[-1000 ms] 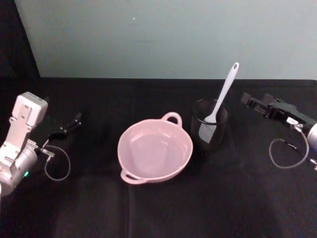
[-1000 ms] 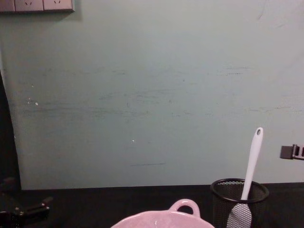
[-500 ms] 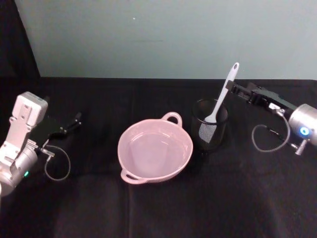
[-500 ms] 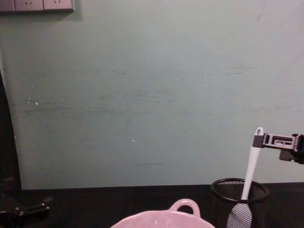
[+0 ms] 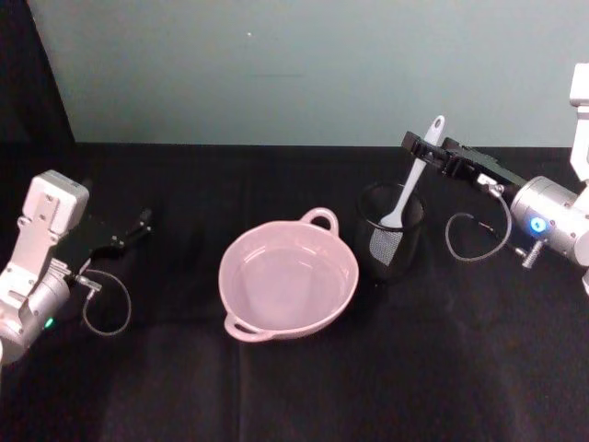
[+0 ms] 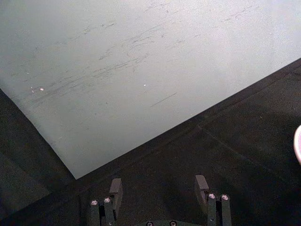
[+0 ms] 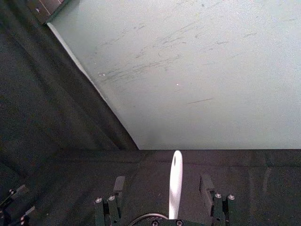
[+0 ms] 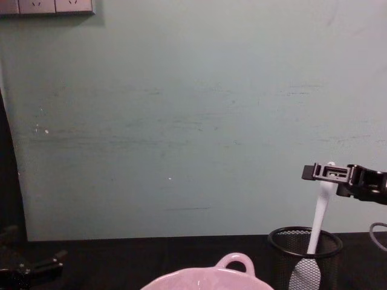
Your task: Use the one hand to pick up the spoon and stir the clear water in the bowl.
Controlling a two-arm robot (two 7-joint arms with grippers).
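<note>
The white spoon (image 5: 411,181) stands tilted in a black wire-mesh cup (image 5: 390,241), blade down and handle end up. My right gripper (image 5: 421,147) is open, level with the upper handle. In the right wrist view the spoon (image 7: 175,184) rises between the two fingers (image 7: 117,184) with gaps on both sides. From the chest the right gripper (image 8: 320,172) crosses the top of the spoon (image 8: 319,214). The pale pink bowl (image 5: 241,304) holds clear water, left of the cup. My left gripper (image 5: 138,224) rests open at the far left.
The table is covered in black cloth (image 5: 294,387), with a pale green wall (image 5: 304,64) behind it. The mesh cup (image 8: 305,257) stands close to the bowl's loop handle (image 8: 234,263). A cable loop (image 5: 474,238) hangs from the right wrist beside the cup.
My right gripper has moved left and a little higher, from right of the cup to around the upper spoon handle. Spoon, bowl and left arm have not moved.
</note>
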